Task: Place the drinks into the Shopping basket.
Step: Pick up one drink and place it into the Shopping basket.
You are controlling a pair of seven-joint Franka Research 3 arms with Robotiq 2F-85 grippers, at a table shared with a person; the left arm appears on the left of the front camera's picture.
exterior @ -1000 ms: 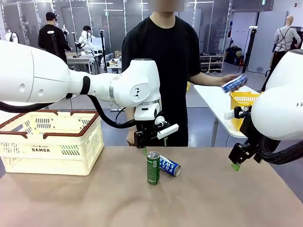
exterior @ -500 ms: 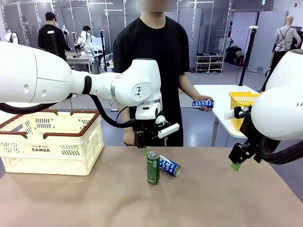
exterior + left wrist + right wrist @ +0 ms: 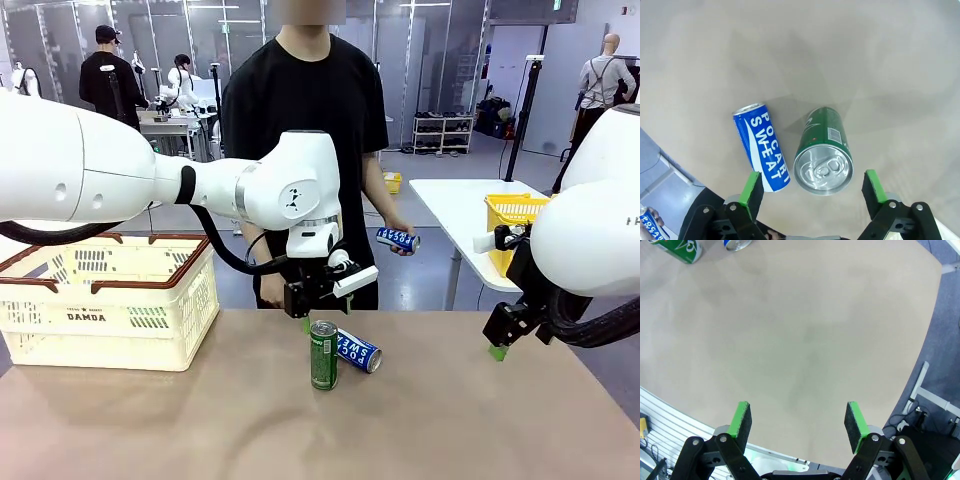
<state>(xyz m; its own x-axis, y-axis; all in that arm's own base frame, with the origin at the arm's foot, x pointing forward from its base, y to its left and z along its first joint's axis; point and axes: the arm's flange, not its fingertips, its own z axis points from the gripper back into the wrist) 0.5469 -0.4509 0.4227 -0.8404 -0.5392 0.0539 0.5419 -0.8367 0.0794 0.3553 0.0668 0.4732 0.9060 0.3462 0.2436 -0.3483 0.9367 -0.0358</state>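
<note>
- Standing at the table's [image 3: 200, 430] left end, the basket [image 3: 110, 300] held no can that could be seen, though its inside was hidden behind the near wall.
- Left gripper [image 3: 325, 312] hung just above the green can [image 3: 323, 355], pointing down, jaws wide open and holding nothing.
- From the left wrist, the same gripper [image 3: 811, 182] had its green pads [image 3: 752, 182] either side of the green can [image 3: 824, 160], clear of it, with the can's silver top facing the camera.
- Green can stood upright near the table's middle.
- Blue can [image 3: 358, 351] lay on its side just right of the green one, touching it or nearly so; the left wrist view showed that blue can [image 3: 762, 147] with its white lettering facing up.
- Behind the table a person stood, one hand [image 3: 405, 232] holding a second blue can [image 3: 398, 239] in the air, well above the tabletop.
- Yellow basket [image 3: 515, 212] sat on another table farther back, to the right.
- Right gripper [image 3: 497, 350] hovered over the table's right edge, well apart from both cans on the table.
- Its wrist view showed that gripper [image 3: 797, 417] with jaws open, empty, over bare tabletop, the green can [image 3: 677, 250] and blue can [image 3: 737, 244] at the far top edge.
</note>
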